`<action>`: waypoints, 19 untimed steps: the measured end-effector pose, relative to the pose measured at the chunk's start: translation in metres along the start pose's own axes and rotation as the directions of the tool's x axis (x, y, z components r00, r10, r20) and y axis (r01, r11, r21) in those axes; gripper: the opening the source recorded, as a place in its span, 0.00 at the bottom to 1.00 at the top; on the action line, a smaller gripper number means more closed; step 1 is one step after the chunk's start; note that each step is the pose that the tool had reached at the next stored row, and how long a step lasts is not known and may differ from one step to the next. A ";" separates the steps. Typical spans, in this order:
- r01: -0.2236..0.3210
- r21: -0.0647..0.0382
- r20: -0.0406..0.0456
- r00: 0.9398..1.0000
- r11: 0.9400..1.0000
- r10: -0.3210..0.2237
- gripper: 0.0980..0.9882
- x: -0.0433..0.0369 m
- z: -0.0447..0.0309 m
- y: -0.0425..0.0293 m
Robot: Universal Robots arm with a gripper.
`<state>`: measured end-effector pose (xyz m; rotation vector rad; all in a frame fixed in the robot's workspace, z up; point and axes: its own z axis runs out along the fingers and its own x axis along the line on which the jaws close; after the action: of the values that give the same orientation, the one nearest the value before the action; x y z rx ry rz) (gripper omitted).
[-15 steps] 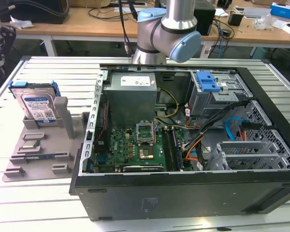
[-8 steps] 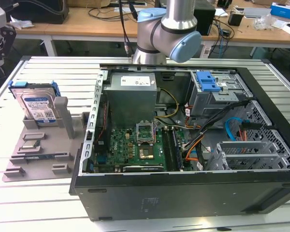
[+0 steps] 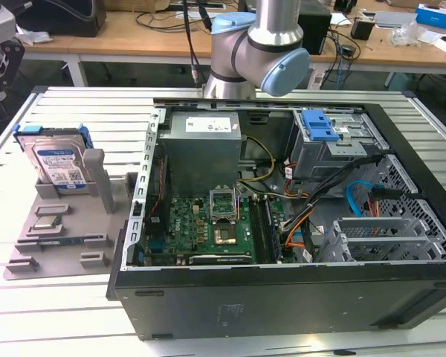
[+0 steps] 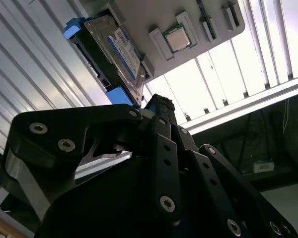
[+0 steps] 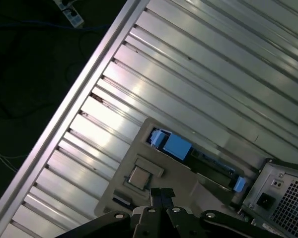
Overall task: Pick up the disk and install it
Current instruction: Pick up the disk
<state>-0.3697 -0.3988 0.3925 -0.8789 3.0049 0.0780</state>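
Gripper (image 4: 158, 101) tips are drawn together and pinch nothing. It hangs empty in the air, well apart from the disk (image 4: 114, 49).

The disk stands on edge in a slot of the grey holder (image 3: 67, 223). The holder lies on the ribbed table just beside the open computer case (image 3: 282, 297), outside the case's side wall on the exterior view's left.

From the gripper, the disk lies ahead of the tips, with the holder's flat plate beyond it. In both wrist views the tips aim at the holder rather than at the case. The disk's upper edge has a blue frame corner at each end. It runs toward the case, roughly square to that side wall, and the labelled face is turned toward the exterior camera.

Several things are hidden. The disk's lower part sits behind the holder's upright wall. The first wrist view gives its thin upper edge and blue corners, not its face. The gripper's black linkage covers the near end of the holder. The arm (image 3: 256, 52), behind the case, is cut off at the frame's top. How high the tips hang above the disk cannot be judged.
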 end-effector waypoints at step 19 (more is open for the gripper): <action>0.243 -0.007 -0.010 0.970 0.970 -0.243 0.01 0.0000 0.0000 0.0000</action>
<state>-0.3697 -0.3988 0.3925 -1.2429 2.8802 0.0795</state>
